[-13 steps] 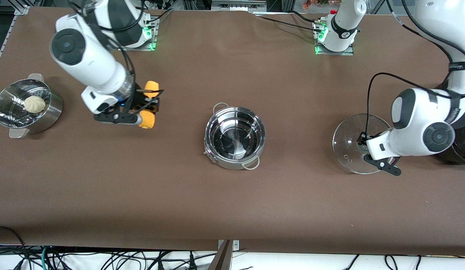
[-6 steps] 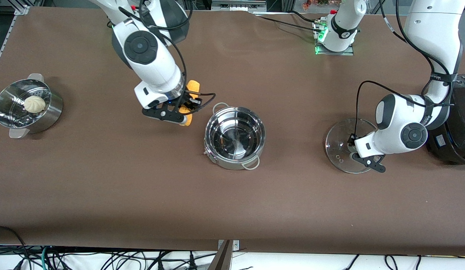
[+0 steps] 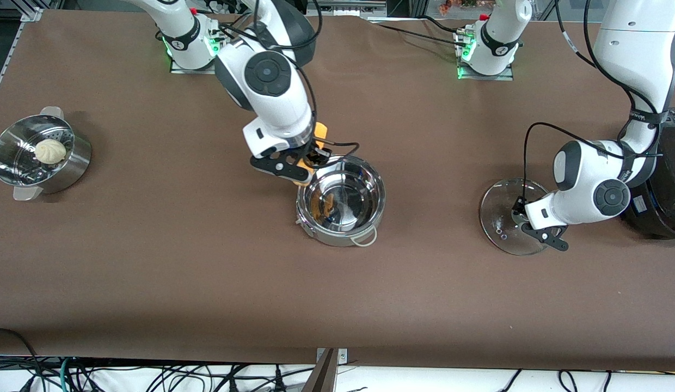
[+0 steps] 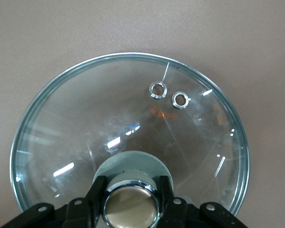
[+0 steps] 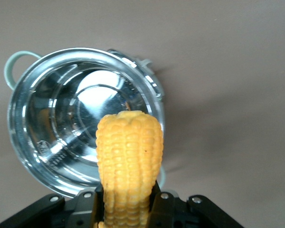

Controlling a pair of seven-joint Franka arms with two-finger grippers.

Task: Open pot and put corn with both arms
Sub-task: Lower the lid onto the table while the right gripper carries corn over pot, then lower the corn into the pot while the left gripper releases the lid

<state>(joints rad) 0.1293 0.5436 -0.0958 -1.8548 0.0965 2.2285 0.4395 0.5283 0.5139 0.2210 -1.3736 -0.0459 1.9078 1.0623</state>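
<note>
Standing open mid-table, 1 shiny steel pot [image 3: 341,200] with 2 thin wire loop handles is empty. Well apart toward the left arm's end, its 1 glass lid [image 3: 506,220] is clamped at the knob by the left gripper [image 4: 129,199]. Over the pot's rim, the right gripper [image 3: 306,160] grips 1 yellow-orange corn [image 5: 128,164]. Toward the right arm's end sits 1 steamer pot [image 3: 42,154] holding 1 white bun [image 3: 50,151].
</note>
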